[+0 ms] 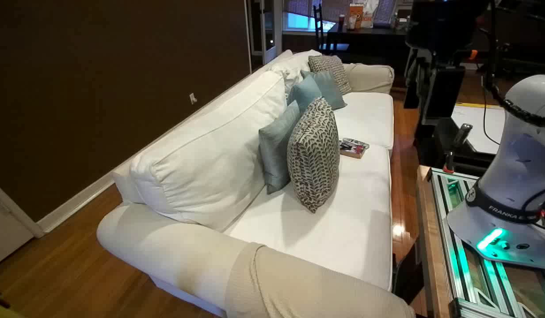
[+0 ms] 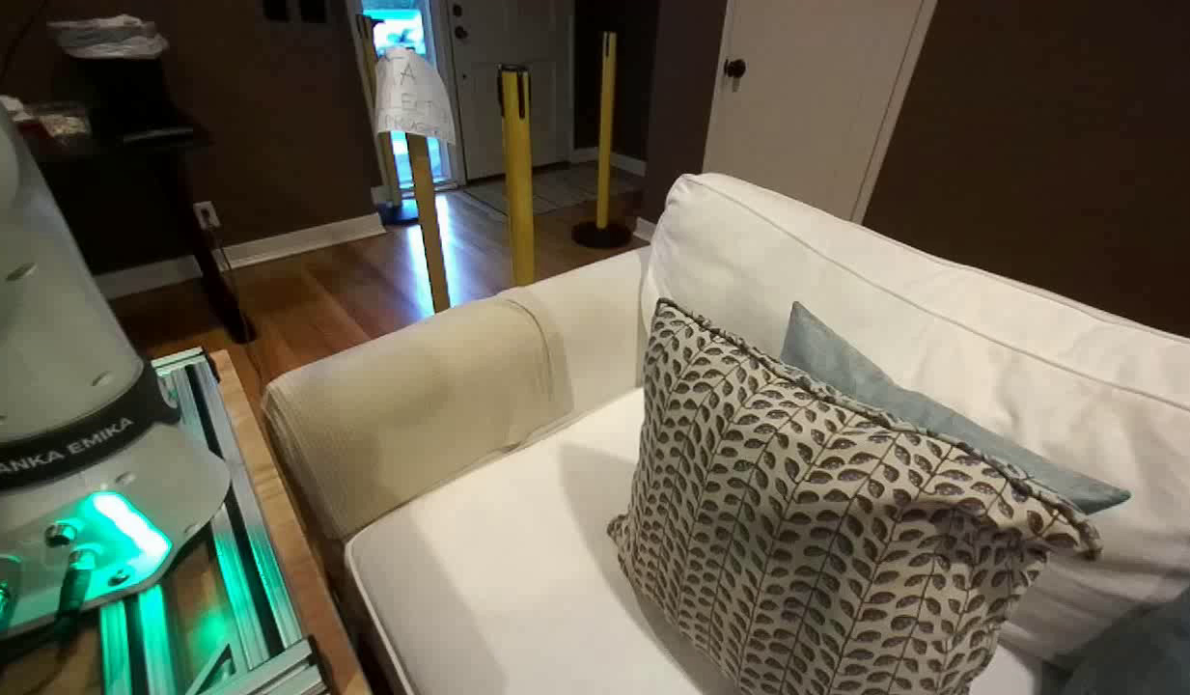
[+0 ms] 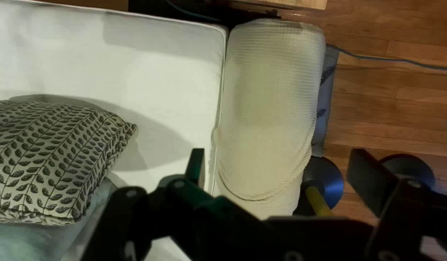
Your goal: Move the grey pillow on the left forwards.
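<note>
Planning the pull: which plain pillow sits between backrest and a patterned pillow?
The grey-blue pillow, nearest the wrist view's armrest; the other plain pillows sit farther along the sofa.

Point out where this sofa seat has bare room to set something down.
In the wrist view, bare seat lies between the leaf-patterned pillow and the armrest. In an exterior view, more lies beyond the book, between the blue pillows and the seat's front edge. Crowded: beside the backrest where the leaf-patterned pillow stands before the grey-blue pillow.

"FRANKA EMIKA" on blk band (image 2: pixel 73 448) of arm (image 2: pixel 44 309); "A", "LE…", "PROG…" on paper sign (image 2: pixel 416 104), rest illeg.
</note>
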`<state>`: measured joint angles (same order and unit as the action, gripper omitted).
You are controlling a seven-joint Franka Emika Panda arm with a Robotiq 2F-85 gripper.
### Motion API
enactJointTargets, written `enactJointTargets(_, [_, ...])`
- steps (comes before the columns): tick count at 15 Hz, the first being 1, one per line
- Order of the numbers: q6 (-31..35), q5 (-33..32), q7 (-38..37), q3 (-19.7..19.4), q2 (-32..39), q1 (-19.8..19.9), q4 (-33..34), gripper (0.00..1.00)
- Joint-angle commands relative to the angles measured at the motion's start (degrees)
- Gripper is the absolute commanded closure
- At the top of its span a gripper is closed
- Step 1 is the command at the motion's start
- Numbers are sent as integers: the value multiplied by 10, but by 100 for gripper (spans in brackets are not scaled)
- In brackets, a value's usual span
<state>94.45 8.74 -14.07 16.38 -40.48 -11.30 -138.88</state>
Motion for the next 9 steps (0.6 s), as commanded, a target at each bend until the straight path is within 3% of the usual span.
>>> enactJointTargets(1, [-1, 0, 0, 1, 0, 1, 1, 0])
enactJointTargets(7, [-1, 0, 0, 1, 0, 1, 1, 0])
enactJointTargets(9, [17, -9, -29, -20, -7, 35, -12, 0])
